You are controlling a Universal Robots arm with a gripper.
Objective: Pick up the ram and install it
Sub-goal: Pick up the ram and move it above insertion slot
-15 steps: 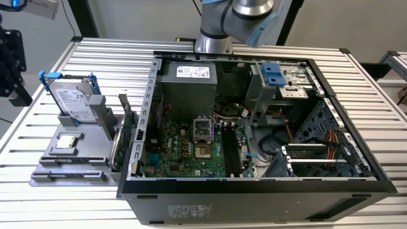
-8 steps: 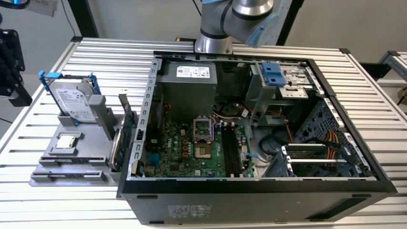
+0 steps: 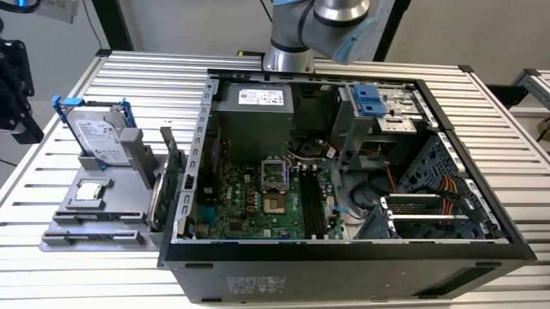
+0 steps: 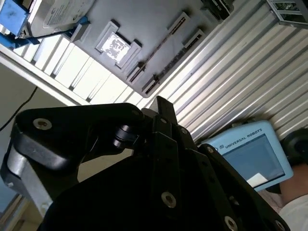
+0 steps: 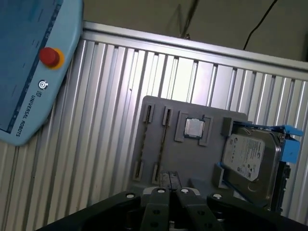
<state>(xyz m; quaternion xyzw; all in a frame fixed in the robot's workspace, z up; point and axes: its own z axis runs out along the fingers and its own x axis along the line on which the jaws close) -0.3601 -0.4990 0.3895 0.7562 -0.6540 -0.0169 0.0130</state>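
Nothing done yet: long thin ram stick (image 5: 162, 139) stands edge-up in grey slotted holder tray (image 3: 86, 220), 9 o'clock of open black PC case (image 3: 344, 257). Black gripper (image 5: 171, 185) well apart from it, claw together, empty. Pick and install both left.

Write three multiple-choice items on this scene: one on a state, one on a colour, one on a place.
1. The computer case is: A open; B closed; C wrapped.
2. The frame of the hard drive is: A red; B blue; C yellow.
3. The ram is: A in the computer case; B in a slot of the grey holder; C on the hard drive.
Answers: A, its board shows from above; B, blue bars edge the drive; B, the thin stick sits in the holder in the first wrist view.
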